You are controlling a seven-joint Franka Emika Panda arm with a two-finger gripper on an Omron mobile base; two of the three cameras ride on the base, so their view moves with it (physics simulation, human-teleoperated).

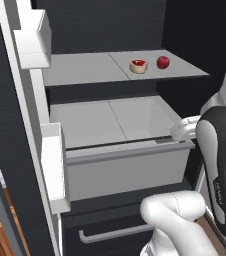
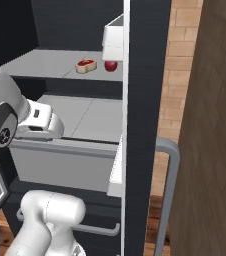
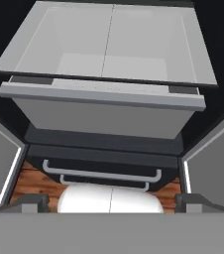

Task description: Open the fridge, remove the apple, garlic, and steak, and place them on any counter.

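The black fridge (image 1: 105, 25) stands with both doors swung open. On its upper grey shelf (image 1: 80, 70) the steak (image 1: 138, 66) (image 2: 85, 66), flat and red with a pale rim, lies just left of the round red apple (image 1: 163, 62) (image 2: 110, 65). The garlic and the counter are out of view. My gripper (image 3: 113, 202) hangs in front of the fridge, below the shelf and well short of both foods, looking down onto the crisper bin (image 3: 104, 114). Its fingertips (image 3: 32, 202) stand wide apart with nothing between them.
The pale crisper bin (image 1: 125, 170) is pulled forward and holds nothing visible. Below it runs a dark drawer with a grey bar handle (image 3: 101, 173). The left door's white bins (image 1: 32, 40) jut inward. The right door's edge (image 2: 140, 125) stands close, with a brick wall (image 2: 185, 50) and a wood panel (image 2: 215, 125) beyond.
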